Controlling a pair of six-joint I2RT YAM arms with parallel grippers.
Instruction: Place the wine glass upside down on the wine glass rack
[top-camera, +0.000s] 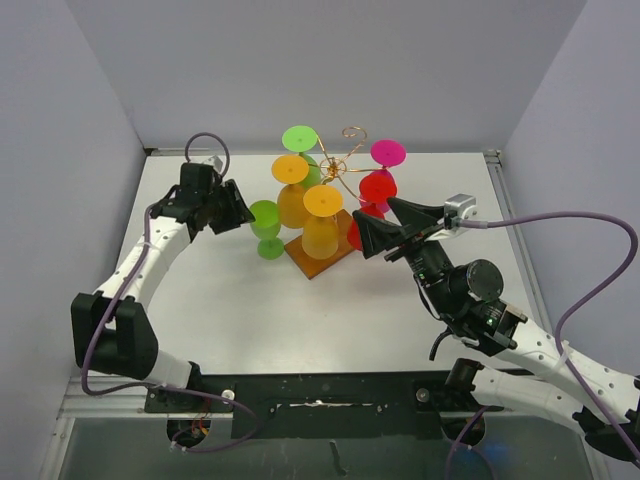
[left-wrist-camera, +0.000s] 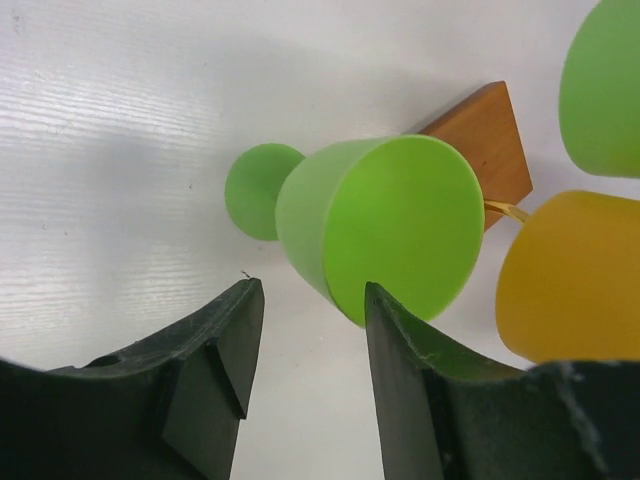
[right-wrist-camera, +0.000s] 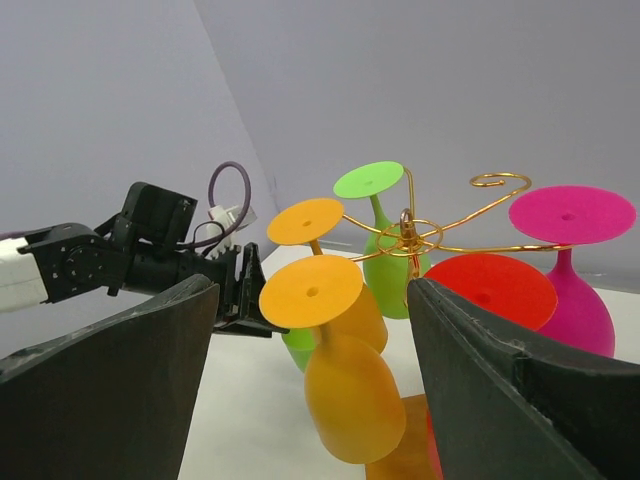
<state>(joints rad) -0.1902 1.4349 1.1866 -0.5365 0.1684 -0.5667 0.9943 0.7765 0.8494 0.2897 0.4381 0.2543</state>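
In the left wrist view, the lime-green plastic wine glass (left-wrist-camera: 380, 225) is covering most of the brown rectangular wooden base (left-wrist-camera: 490, 140), and only a short bit of thin gold wire (left-wrist-camera: 508, 208) is showing beside it. The frame edge is cutting off a second lime-green bowl (left-wrist-camera: 605, 90) and an orange plastic bowl (left-wrist-camera: 570, 275). Whether the left gripper (left-wrist-camera: 312, 290) is touching that glass is not showing clearly. In the right wrist view, one black finger of the right gripper (right-wrist-camera: 312, 285) is hiding most of the bowl of the red plastic glass (right-wrist-camera: 495, 290) and part of the magenta plastic glass (right-wrist-camera: 572, 215).

Orange glasses (top-camera: 320, 235), a red glass (top-camera: 377, 188) and a magenta glass (top-camera: 388, 153) hang inverted.
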